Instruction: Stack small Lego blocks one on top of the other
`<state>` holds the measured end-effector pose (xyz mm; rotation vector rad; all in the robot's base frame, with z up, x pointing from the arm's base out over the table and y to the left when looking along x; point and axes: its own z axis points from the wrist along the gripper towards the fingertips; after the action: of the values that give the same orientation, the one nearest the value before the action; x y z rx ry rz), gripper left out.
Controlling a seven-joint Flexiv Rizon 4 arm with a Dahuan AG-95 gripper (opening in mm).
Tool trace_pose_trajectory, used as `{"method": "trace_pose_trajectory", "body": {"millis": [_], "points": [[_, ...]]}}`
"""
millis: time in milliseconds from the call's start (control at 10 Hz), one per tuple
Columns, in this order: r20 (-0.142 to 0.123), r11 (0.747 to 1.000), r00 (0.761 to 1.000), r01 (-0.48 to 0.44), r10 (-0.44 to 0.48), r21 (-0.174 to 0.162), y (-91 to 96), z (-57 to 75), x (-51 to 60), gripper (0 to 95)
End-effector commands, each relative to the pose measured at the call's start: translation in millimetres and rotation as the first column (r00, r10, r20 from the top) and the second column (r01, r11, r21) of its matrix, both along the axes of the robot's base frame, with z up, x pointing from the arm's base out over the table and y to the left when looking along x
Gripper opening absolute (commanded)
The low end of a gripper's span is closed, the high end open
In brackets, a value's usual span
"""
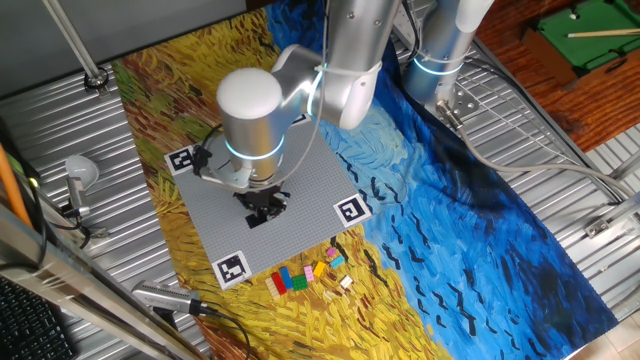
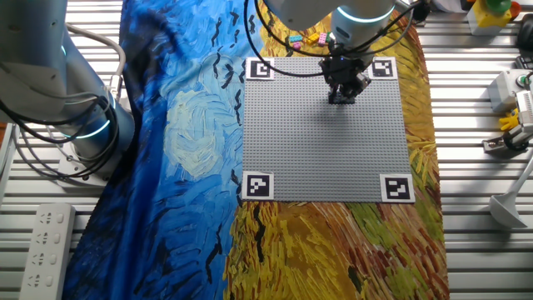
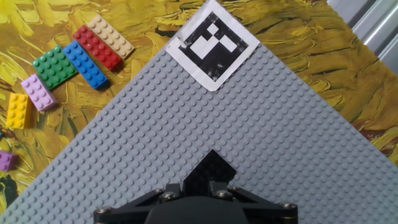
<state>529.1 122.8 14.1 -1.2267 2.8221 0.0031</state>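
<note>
The gripper (image 1: pixel 263 208) hangs low over the grey studded baseplate (image 1: pixel 300 190), and in the hand view a flat black brick (image 3: pixel 208 171), matte and sharp-cornered, juts out from beneath the fingers with one corner pointing toward the nearest marker (image 3: pixel 212 42), but the jaws are not gripping that black piece, which sits down at the plate's stud field; whether it is pressed onto the studs I cannot tell. The plate is a square of fine, even bumps with a black-and-white square marker at each corner, lying on a cloth (image 1: pixel 480 200) printed with swirling yellow and blue brush strokes, and the cloth covers a ribbed metal worktop (image 1: pixel 560 110). The other small bricks lie loose on the yellow part of the cloth, just off the plate's edge, toward the worktop's near edge in one fixed view: a long tan brick (image 3: pixel 111 36), a long red brick (image 3: pixel 98 48), a long blue brick (image 3: pixel 85 63), a square green brick (image 3: pixel 55 67), a pale purple brick (image 3: pixel 38 92), a yellow brick (image 3: pixel 18 111) and another purple brick (image 3: pixel 6 161) cut by the frame. All glossy plastic, studs up, the first four side by side and touching.
</note>
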Motion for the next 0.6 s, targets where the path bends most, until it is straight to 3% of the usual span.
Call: {"method": "trace_pose_trajectory", "body": {"millis": [100,400,600], "points": [[-0.006,1.0,1.0,-0.002,0.002,0.007,1.1,3.7,-6.6,19.0],[-0.007,1.0,1.0,0.001,-0.001,0.004,2.2,3.0,-11.2,19.0],[-0.005,1.0,1.0,0.0,0.0,0.002,5.1,-7.7,-9.1,19.0]]}}
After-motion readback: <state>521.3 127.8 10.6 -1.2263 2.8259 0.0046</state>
